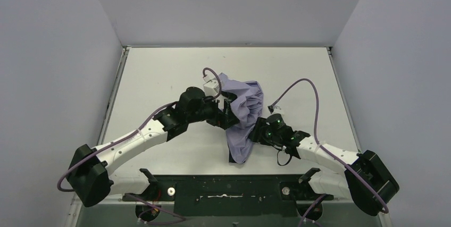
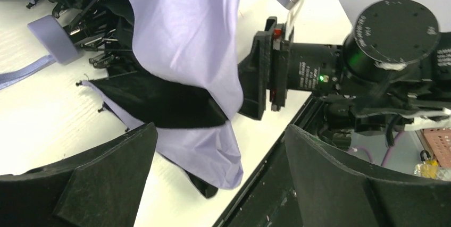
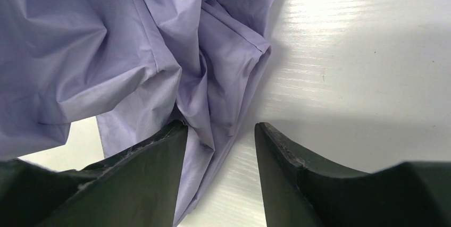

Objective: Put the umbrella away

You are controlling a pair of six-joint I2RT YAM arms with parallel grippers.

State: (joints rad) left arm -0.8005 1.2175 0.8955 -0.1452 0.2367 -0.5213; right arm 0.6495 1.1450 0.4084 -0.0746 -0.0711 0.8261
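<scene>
The umbrella [image 1: 244,112] is lying crumpled near the middle of the table [image 1: 159,73], midway between its side edges. The left gripper [image 2: 219,131] is hovering beside the canopy, jaws spread wide and holding nothing. The right gripper [image 3: 220,126] is reaching into the fabric's right side, jaws parted around a loose fold without pinching it.

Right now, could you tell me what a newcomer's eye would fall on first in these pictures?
The crumpled lavender umbrella stands out first, heaped in the middle of the white table between the two arms. The left gripper and the right gripper both face its fabric, open. In the left wrist view its small handle lies on the table beside black ribs.
</scene>
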